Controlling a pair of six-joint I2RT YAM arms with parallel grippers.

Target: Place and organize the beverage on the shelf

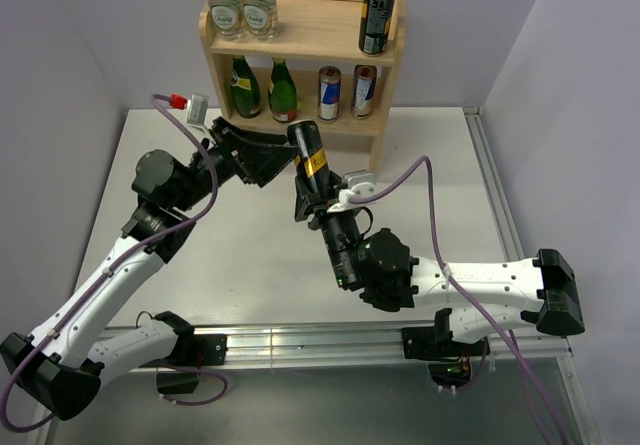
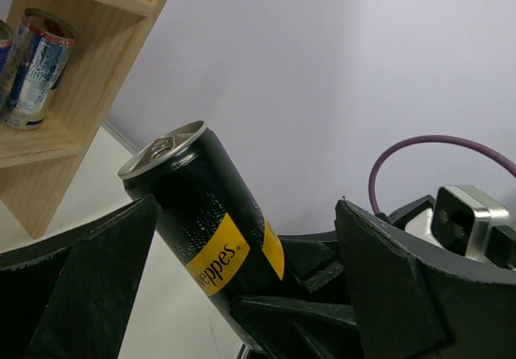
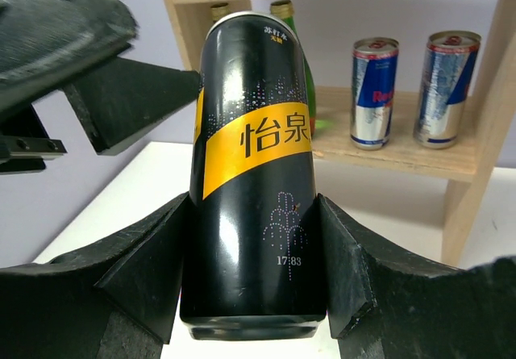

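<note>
A tall black can with a yellow band (image 1: 312,165) is held tilted above the table in front of the shelf (image 1: 315,25). My right gripper (image 1: 320,203) is shut on its lower part; in the right wrist view both fingers press the can (image 3: 254,149) at the gripper (image 3: 254,214). My left gripper (image 1: 268,157) is open just left of the can's top. In the left wrist view the can (image 2: 205,214) shows between the wide-apart fingers of the gripper (image 2: 246,210), not touching them. The light wood shelf (image 3: 403,153) stands behind.
The shelf's top board holds two clear bottles (image 1: 240,0) at left and a black can (image 1: 378,10) at right. The lower board holds two green bottles (image 1: 258,87) and two blue-silver cans (image 1: 345,92). A purple cable (image 1: 430,215) loops over the right arm.
</note>
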